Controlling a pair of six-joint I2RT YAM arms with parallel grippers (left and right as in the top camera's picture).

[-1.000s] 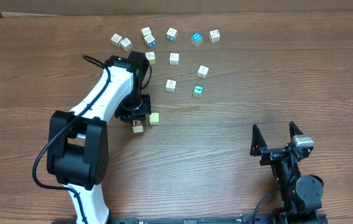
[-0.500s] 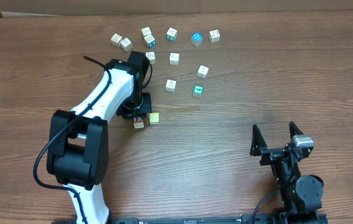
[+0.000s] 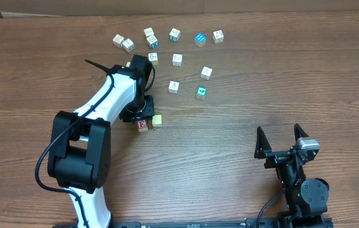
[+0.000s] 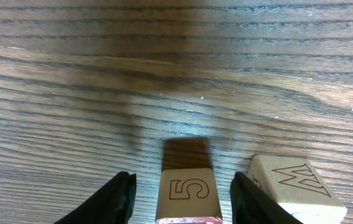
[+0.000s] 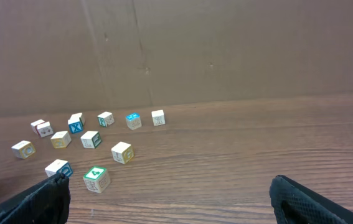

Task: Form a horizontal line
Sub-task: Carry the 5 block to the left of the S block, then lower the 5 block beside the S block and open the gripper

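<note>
Left gripper spread astride red cube — pale yellow cube just beside it, row axis L–R; right gripper spread too.

Wood-grain counter with a red cube just beside a pale yellow cube, loose letter cubes farther back.

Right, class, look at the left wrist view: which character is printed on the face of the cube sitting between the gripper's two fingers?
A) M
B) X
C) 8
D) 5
D: the cube inside the left gripper shows an outlined 5. The M is on the neighbouring cube beside it, outside the gripper.
</note>
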